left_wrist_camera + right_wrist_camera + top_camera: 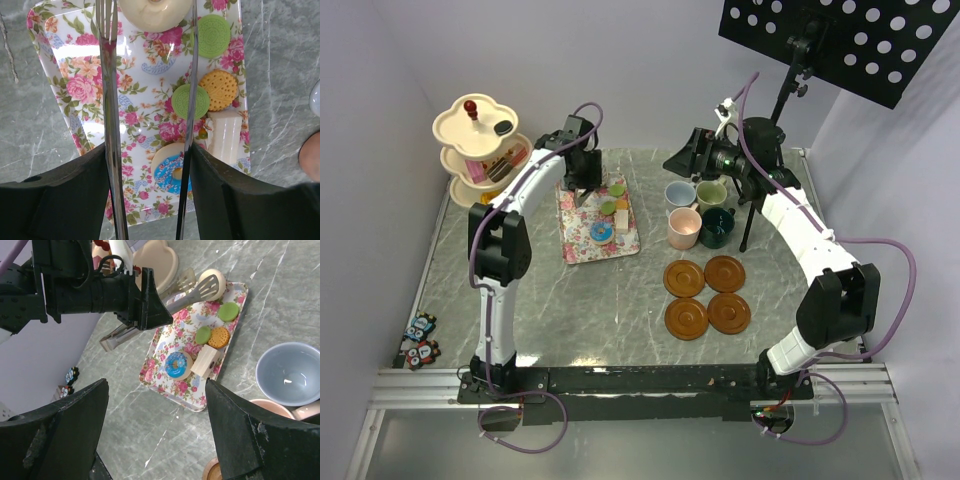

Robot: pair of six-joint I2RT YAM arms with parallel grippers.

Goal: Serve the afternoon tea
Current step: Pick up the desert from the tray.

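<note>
From above, my left jaws [583, 190] hang over the far end of the floral tray [580, 246], which lies on the grey marble counter [610, 300]. The cream three-tier stand [470, 125] is at the far left corner, with some small pieces on its lower tiers. My right jaws [678, 160] hover just beyond the mugs. These are huddled to the right of the tray: the light blue mug [680, 193], light green mug [711, 192], pink mug [684, 228] and dark green mug [717, 227]. Nearer my bases, four brown saucers [685, 278] lie in a square.

In my left wrist view, my left jaws stand part-way apart, clasped on the metal tongs [111, 100], one arm against each finger. The tongs reach out over the tray. A cream ring cake [152, 12] lies between their tips; I cannot tell whether they pinch it. Along the tray's right side lie two green macarons [214, 35], an orange biscuit [218, 89] touching the nearer one, a cream block cake [225, 135] and a blue-iced doughnut [167, 174].

In my right wrist view, my right jaws [157, 385] gape wide with nothing between them, up above the counter. Below them lie the tray with its cakes and, to the right, the light blue mug with the pink mug just beside it.
</note>
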